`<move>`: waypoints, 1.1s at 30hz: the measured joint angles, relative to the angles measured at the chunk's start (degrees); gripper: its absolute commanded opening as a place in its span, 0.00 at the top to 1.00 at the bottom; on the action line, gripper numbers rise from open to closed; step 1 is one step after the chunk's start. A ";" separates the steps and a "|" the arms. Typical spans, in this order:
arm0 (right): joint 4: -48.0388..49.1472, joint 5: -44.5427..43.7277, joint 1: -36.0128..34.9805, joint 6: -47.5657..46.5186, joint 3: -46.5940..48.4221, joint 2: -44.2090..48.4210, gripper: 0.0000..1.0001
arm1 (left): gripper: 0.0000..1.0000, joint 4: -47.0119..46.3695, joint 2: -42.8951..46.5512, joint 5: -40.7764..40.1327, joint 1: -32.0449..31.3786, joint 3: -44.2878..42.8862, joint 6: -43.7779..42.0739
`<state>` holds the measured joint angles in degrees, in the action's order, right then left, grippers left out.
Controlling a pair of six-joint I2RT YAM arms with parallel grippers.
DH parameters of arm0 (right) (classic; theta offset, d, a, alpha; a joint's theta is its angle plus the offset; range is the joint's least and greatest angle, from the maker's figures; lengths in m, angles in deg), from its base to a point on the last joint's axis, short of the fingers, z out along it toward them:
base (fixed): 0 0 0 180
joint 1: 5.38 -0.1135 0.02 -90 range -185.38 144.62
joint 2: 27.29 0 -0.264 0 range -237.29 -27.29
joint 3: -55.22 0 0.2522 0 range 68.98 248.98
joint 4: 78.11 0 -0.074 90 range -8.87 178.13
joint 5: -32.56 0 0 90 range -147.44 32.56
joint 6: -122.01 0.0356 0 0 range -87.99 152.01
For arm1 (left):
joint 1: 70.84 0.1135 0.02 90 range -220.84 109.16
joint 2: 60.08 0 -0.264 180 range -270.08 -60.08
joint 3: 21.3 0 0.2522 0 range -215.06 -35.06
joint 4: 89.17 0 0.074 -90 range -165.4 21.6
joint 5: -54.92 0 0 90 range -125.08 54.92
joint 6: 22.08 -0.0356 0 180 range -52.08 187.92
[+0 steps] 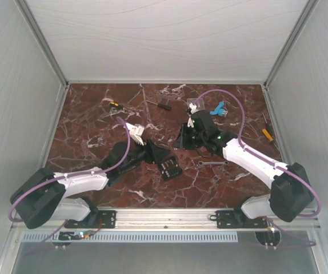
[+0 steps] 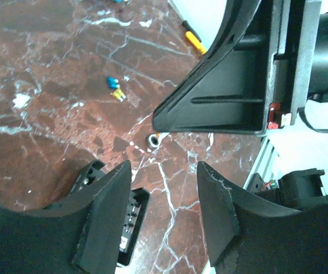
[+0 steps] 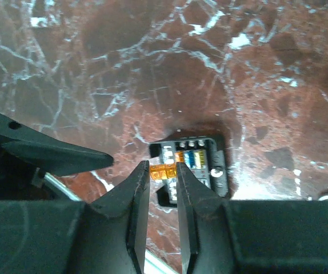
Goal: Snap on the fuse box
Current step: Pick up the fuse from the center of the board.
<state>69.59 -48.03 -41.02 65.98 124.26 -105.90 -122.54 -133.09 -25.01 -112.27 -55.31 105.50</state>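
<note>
Jaws, right: narrow, nipping a small orange fuse [image 3: 161, 170] at the very tips. I hang just over the fuse box [image 3: 201, 162] with it.
Jaws, left: wide apart and holding nothing, low over the worktop [image 1: 95, 114], close at 10 o'clock of the box.
Where the box is: flat and face up, a little toward 6 o'clock from the worktop's middle. As far as I can see, neither arm touches it.
How it looks: a small black square with a raised rim and rows of tiny fuses inside. Orange, blue and yellow ones show in my right wrist view. My own fingertips [image 3: 141, 194] hide one side of its face.
Step in hand: I judge I am bringing the fuse to its slot. It is not yet seated.
Next move: it calls for lining the fuse up with a free slot, dropping straight down and pressing firmly until it snaps home. The box looks light and may skate on the polished stone, so my left jaws could steady it.
Around: a spanner [image 1: 210, 162] lies near at 3 o'clock of the box. A black screwdriver [image 1: 164, 104] lies well off at 12 o'clock.
</note>
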 measured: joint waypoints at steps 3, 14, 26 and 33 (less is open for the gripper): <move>2.01 0.44 -1.16 1.62 -0.39 1.03 0.92 | 0.54 -2.84 -0.22 -1.42 -1.33 0.00 -0.85; 6.05 1.05 -2.29 4.96 -2.67 3.06 0.92 | 0.70 -6.34 -2.36 -6.54 -3.34 0.02 -3.32; 7.56 1.22 -3.26 6.54 -3.19 3.52 0.92 | 0.72 -7.67 -3.91 -8.24 -4.66 0.02 -5.14; 8.98 1.27 -3.48 7.52 -3.58 3.52 0.92 | 0.88 -10.10 -4.90 -8.61 -4.98 0.02 -6.91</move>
<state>78.57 -46.76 -44.49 73.50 120.68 -102.38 -132.64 -137.98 -33.62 -117.25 -55.29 98.60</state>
